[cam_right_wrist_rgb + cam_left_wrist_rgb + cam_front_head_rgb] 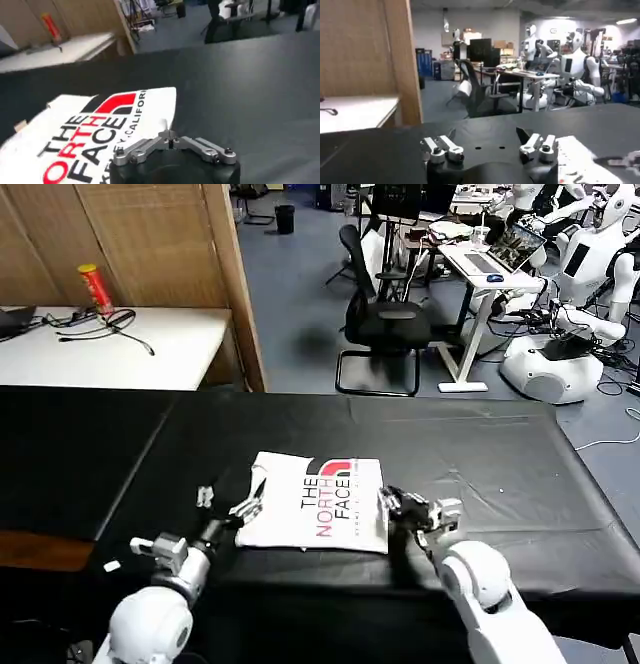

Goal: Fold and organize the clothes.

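The clothes are one white T-shirt (315, 502), folded into a rectangle with "THE NORTH FACE" in black and red facing up, near the front of the black table (480, 464). My left gripper (228, 500) is open at the shirt's left edge, with one finger by the cloth and the other over bare table. In the left wrist view, the left gripper (487, 139) holds nothing and the shirt (575, 155) lies off to one side. My right gripper (388, 502) is shut at the shirt's right edge. The right wrist view shows the right gripper (167, 135) with its tips meeting just over the hem of the shirt (100, 130).
A white side table (110, 344) at the back left carries a red can (95, 287) and cables. A wooden partition (235, 284) stands beside it. Beyond the black table are an office chair (385, 319), a desk and parked white robots (570, 334).
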Tool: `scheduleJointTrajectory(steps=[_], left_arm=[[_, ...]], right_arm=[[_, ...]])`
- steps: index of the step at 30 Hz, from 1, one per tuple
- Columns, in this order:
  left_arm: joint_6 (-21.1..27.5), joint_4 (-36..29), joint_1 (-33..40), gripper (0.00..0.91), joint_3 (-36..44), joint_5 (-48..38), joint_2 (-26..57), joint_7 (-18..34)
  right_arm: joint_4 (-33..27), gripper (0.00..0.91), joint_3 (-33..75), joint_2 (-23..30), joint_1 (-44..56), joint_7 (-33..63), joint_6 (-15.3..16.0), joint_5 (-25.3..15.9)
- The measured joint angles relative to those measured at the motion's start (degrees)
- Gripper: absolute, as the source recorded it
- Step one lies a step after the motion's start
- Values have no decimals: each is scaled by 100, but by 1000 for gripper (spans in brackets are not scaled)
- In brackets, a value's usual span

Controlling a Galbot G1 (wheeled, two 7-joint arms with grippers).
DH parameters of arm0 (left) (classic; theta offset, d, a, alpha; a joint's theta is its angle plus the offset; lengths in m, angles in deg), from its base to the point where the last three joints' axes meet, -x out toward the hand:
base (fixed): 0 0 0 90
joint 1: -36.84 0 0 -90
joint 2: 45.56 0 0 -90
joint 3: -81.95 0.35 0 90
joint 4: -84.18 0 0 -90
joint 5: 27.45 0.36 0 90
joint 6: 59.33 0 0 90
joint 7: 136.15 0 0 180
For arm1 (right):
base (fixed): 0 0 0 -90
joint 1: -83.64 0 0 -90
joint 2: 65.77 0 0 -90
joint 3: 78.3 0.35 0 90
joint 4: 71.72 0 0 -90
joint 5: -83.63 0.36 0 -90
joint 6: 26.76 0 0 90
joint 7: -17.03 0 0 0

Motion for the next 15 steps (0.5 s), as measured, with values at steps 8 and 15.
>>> scheduleJointTrajectory(steps=[8, 15], left_arm=[[-404, -56, -233, 878, 18, -2, 52, 125], [-660, -72, -446, 878, 95, 18, 190, 246]], right_arm=[[1090, 878, 452, -343, 960, -53, -713, -742], [1642, 878, 615, -176, 2121, 324, -1759, -1572]])
